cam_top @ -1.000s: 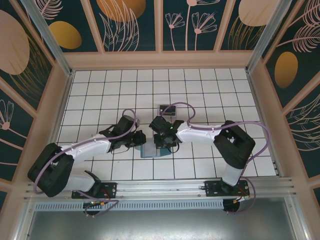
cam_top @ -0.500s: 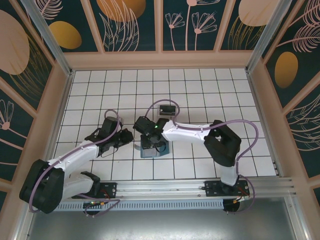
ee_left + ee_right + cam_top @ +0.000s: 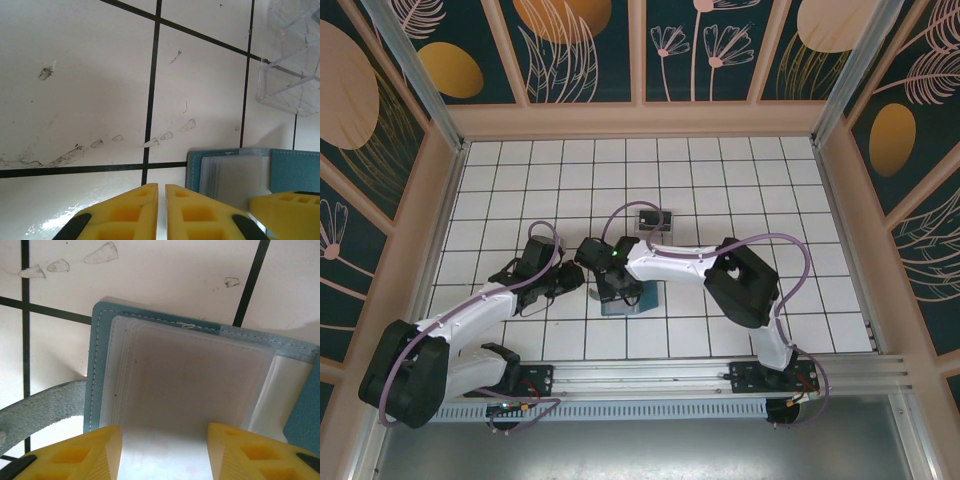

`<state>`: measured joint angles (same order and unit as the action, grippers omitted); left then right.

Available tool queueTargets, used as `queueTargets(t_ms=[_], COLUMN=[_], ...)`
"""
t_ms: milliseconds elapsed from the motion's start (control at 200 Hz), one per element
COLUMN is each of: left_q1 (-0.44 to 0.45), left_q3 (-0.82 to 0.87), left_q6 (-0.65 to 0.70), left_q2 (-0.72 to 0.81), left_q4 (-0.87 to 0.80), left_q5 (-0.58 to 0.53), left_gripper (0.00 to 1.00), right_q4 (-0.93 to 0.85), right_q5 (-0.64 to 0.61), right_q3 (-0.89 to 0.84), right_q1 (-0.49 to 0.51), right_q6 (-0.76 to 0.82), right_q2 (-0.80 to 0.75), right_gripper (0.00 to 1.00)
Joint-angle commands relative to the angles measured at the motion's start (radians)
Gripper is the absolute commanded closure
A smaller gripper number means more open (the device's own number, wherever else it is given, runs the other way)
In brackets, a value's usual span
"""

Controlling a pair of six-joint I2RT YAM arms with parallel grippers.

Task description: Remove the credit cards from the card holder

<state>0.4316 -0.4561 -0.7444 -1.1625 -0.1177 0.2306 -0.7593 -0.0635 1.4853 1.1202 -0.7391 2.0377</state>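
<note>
The right claw point(image 3: 621, 291) hides much of the card holder point(image 3: 632, 307) from above.

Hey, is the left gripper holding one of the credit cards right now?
No, the left gripper is shut on nothing, beside the card holder.

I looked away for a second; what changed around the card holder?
The right gripper swung left over the card holder and opened; the left gripper drew back leftward, shut and empty. The card holder and clear tray stayed put.

I see bright, even light on the white tiles point(image 3: 720, 170), with soft shadows. My wrist views blur slightly up close.
</note>
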Motion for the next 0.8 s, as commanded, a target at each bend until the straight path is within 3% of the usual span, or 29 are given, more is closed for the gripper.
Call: queueTargets(t_ms=[0, 230, 580, 796], left_q1=[-0.005, -0.005, -0.004, 0.027], left_q3=[0.005, 0.005, -0.039, -0.044], left_q6=[0.023, 0.022, 0.068, 0.026], left_q2=[0.012, 0.018, 0.009, -0.007], left_q4=[-0.020, -0.025, -0.082, -0.025], left_q5=[0.009, 0.007, 0.037, 0.088], left_gripper=[0.86, 0.86, 0.87, 0.88], right_q4=[-0.060, -0.073, -0.010, 0.158], right_q5=[-0.038, -0.052, -0.049, 0.032], right_q3=[0.020, 0.005, -0.021, -0.130], right_q1=[0.007, 0.008, 0.005, -0.033], right_q6=[-0.011, -0.011, -0.011, -0.037], right_q2=[0.037, 0.052, 0.003, -0.112], right_gripper=[0.50, 0.52, 0.89, 0.92])
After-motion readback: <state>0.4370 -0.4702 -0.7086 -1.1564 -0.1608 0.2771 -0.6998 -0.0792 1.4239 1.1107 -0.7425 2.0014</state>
